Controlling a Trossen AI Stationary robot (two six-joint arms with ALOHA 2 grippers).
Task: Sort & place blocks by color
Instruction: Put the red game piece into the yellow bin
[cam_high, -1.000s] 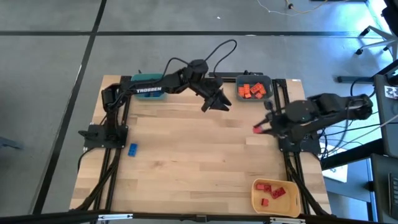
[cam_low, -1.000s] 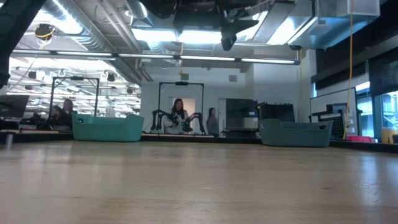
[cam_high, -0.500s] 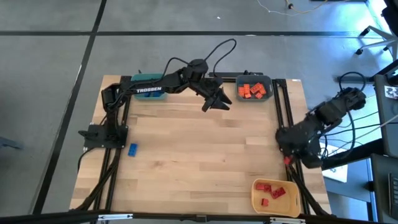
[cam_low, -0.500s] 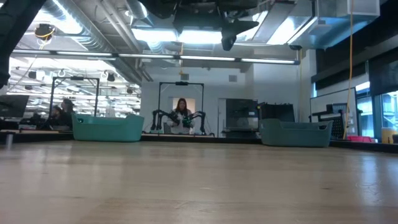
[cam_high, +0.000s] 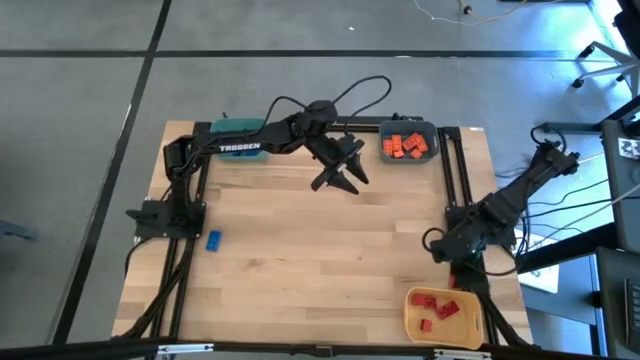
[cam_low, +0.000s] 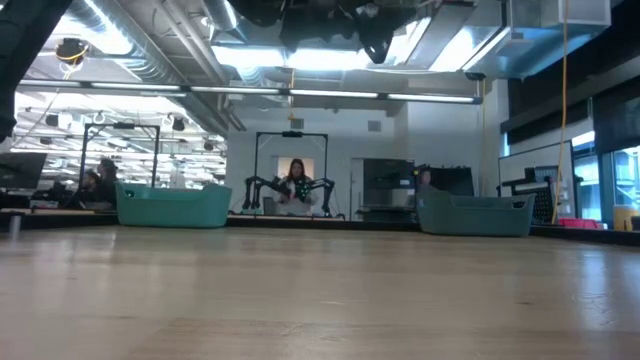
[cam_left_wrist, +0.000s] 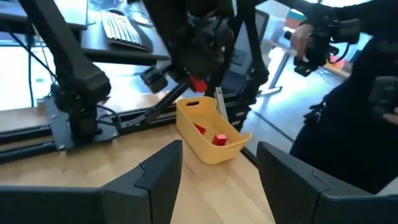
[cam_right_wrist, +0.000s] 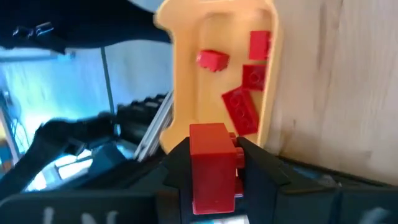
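My right gripper (cam_right_wrist: 211, 163) held a red block (cam_right_wrist: 213, 167) pinched between its two fingers, poised just short of the yellow bin (cam_right_wrist: 180, 81) that lay straight ahead of the fingertips. Four more red blocks (cam_right_wrist: 247, 93) lay loose inside that bin. In the high view the right gripper (cam_high: 452, 262) hung over the table's edge on my right side, the yellow bin (cam_high: 412, 318) near it. My left gripper (cam_high: 338, 172) hovered over the far part of the table (cam_high: 320, 250) with fingers spread and nothing between them; the grey-blue bin (cam_high: 436, 146) of orange blocks (cam_high: 405, 146) sat just beside it. One blue block (cam_high: 213, 240) lay well apart from both grippers.
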